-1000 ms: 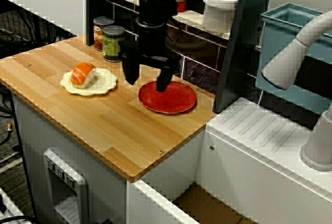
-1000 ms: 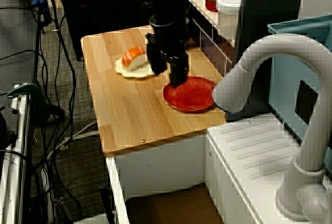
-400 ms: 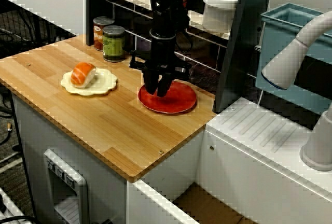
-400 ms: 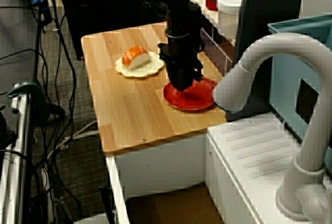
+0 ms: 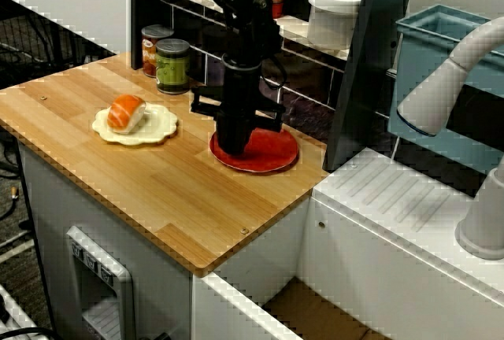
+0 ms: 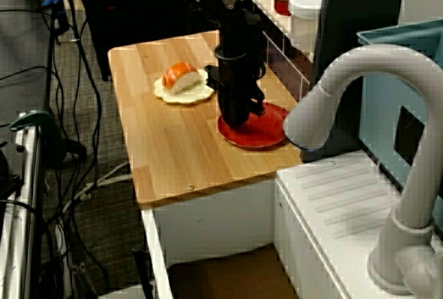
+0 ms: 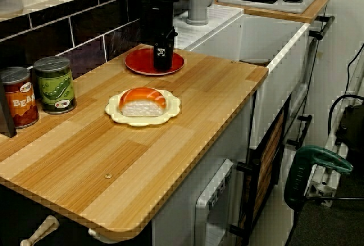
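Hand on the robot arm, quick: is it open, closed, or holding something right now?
Hand: closed, fingers together, tips down on the red plate; nothing visible in its grip.

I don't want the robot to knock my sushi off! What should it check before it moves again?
1. Is the gripper down at the red plate? Ok, its tip is right at the plate.
2. Are its fingers closed? Ok, they look pressed together.
3. Is the plate's rim really pinched? No, the fingertips are inside the rim.
4. Is the sushi on its cream plate, apart from the gripper? Ok.
5. Are the green can and red can upright and apart from the gripper? Ok.
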Robot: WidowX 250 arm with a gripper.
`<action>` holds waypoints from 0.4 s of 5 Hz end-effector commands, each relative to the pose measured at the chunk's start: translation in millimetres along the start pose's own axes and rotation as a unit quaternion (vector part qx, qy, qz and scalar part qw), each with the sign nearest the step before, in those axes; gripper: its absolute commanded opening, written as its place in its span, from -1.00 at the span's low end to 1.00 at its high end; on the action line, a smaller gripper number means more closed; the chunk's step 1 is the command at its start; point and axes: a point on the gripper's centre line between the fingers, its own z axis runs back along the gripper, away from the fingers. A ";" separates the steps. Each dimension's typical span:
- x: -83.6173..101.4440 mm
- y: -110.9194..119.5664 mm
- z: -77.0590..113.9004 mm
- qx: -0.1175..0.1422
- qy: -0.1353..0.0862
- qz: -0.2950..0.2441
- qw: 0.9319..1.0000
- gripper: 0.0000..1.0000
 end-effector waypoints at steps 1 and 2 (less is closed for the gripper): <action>4.5 -4.2 6.3 -0.008 -0.022 0.008 1.000 -1.00; 6.7 -1.6 4.9 -0.007 -0.021 0.012 1.000 -1.00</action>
